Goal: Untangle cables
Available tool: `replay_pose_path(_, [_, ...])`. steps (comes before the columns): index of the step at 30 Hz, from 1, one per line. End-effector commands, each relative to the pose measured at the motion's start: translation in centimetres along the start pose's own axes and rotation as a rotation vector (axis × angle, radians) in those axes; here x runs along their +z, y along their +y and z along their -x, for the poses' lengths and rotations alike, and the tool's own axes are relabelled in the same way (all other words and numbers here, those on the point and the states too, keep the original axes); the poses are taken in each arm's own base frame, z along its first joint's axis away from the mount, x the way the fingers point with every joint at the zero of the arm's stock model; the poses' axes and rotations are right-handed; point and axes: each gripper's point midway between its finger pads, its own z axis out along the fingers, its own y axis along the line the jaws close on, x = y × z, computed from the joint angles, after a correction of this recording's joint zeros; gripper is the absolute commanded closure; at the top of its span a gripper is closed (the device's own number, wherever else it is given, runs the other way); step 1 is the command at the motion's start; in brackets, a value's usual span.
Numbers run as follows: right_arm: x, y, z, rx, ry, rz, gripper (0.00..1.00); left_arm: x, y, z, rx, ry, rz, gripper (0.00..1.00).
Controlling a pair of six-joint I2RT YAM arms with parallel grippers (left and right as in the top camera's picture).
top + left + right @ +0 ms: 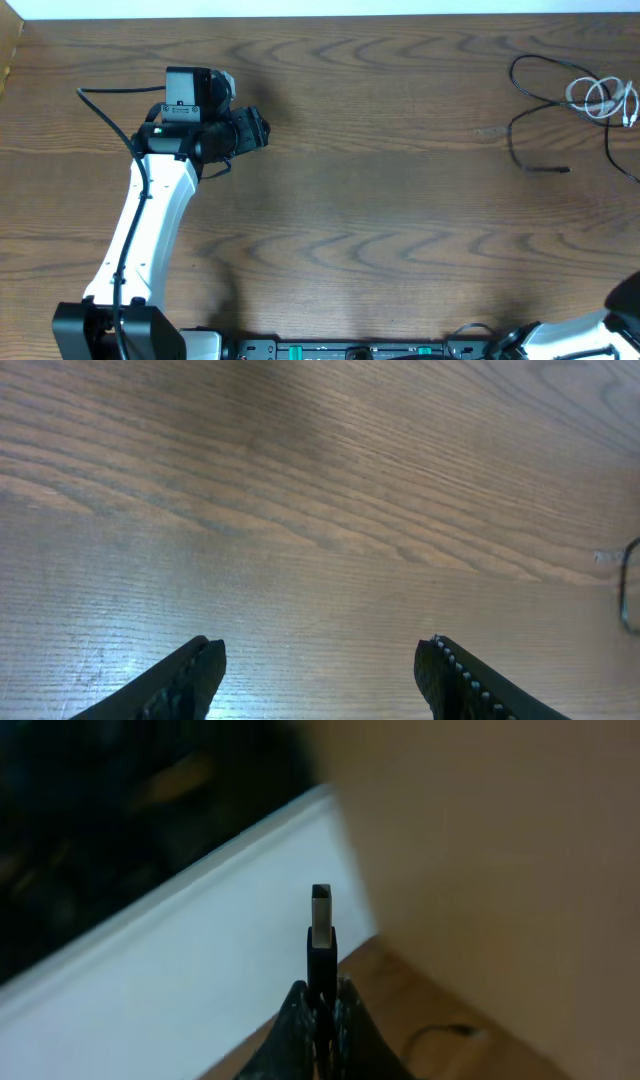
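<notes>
Black cable plug (321,935) between right fingers (294,1030)

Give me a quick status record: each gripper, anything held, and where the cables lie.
left gripper: open, empty, over bare table, left side
right gripper: shut on black USB plug; the plug's metal end sticks out past the fingertips
black cables: loose loops at the table's far right
white cable: small coil lying across the black loops
held plug's cord: its run is not visible
right arm: only partly in overhead view, bottom right corner
</notes>
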Motion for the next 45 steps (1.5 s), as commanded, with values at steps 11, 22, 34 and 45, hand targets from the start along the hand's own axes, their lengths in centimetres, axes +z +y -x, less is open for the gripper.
replay_pose_path(11, [1.5, -11.5, 0.0, 0.229, -0.01, -0.264, 0.99, 0.1, 0.2, 0.0, 0.013, -0.001, 0.005, 0.34])
replay_pose_path(22, [1.7, -4.3, -18.2, -0.02, 0.68, -0.282, 0.99, 0.1, 0.2, 0.0, 0.014, -0.002, 0.004, 0.34])
replay_pose_path(34, [6.6, -1.8, -37.1, -0.105, 1.17, -0.166, 0.96, 0.1, 0.2, 0.0, 0.015, -0.002, 0.003, 0.34])
replay_pose_path(45, [11.2, 0.4, -43.5, -0.014, 1.126, -0.036, 0.47, 0.1, 0.2, 0.0, 0.015, -0.002, 0.004, 0.34])
